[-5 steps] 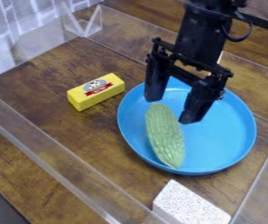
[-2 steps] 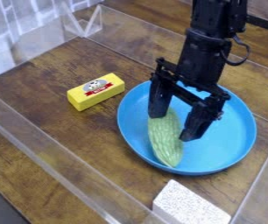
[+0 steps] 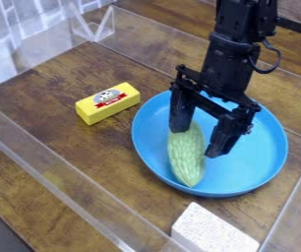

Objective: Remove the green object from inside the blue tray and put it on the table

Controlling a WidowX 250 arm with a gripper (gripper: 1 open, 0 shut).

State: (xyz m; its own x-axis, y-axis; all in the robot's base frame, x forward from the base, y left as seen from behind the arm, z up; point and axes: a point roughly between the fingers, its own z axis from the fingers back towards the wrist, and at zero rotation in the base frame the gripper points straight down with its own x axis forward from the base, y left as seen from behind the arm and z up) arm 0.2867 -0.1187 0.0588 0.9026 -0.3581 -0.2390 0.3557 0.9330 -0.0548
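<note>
The green object (image 3: 185, 157), a pale bumpy gourd, lies lengthwise inside the blue tray (image 3: 265, 155) on its left half. My black gripper (image 3: 201, 137) hangs straight down over the gourd's far end, open, with one finger on each side of it. Nothing shows the fingers pressing on the gourd. The dark wooden table (image 3: 75, 69) spreads around the tray.
A yellow block (image 3: 107, 102) with a picture label lies on the table left of the tray. A speckled white sponge block (image 3: 213, 229) sits at the near edge. Clear plastic walls (image 3: 48, 172) border the tabletop at front and back.
The gripper has come down and slightly toward the near side, so its open fingers now straddle the gourd's far end. In the last half second it barely moved.
</note>
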